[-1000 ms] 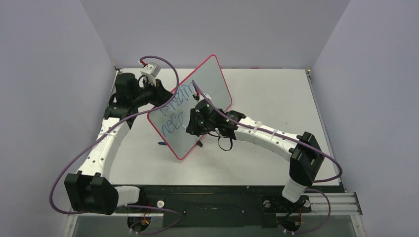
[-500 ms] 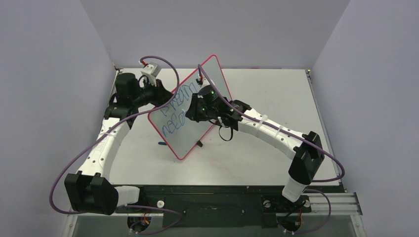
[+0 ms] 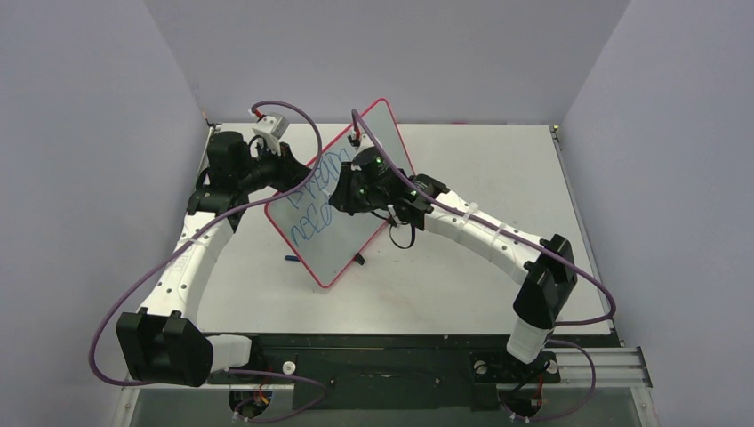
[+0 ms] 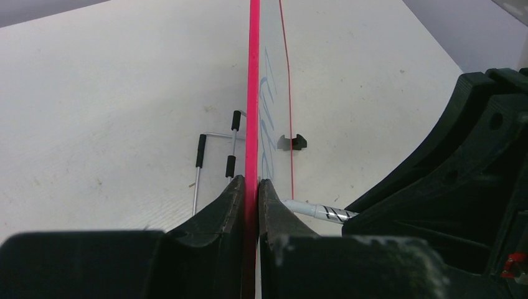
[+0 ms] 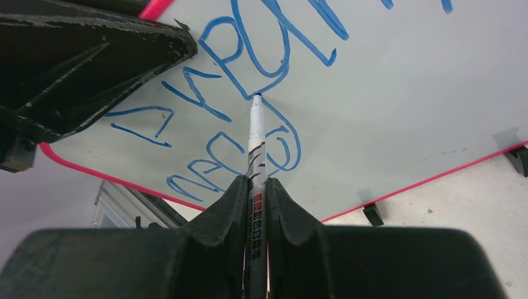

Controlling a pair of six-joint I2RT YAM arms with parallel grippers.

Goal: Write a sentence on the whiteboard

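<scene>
Pinching whiteboard [image 3: 347, 245] rim: left end effector [image 4: 250, 182] | right end effector [image 5: 256, 180] pinching marker [image 5: 255, 137] at sentence [image 3: 313, 203]

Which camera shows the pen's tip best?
The right wrist view: the marker runs straight from the right gripper to its tip on the whiteboard. Left wrist shows only its barrel; from above it's too small to tell.

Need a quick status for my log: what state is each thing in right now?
whiteboard, tilted up off the table, rim clamped by the left hand
sentence, blue, two rows showing
marker, uncapped, tip against the whiteboard
left hand, shut on the whiteboard's red rim
right hand, shut on the marker
</scene>
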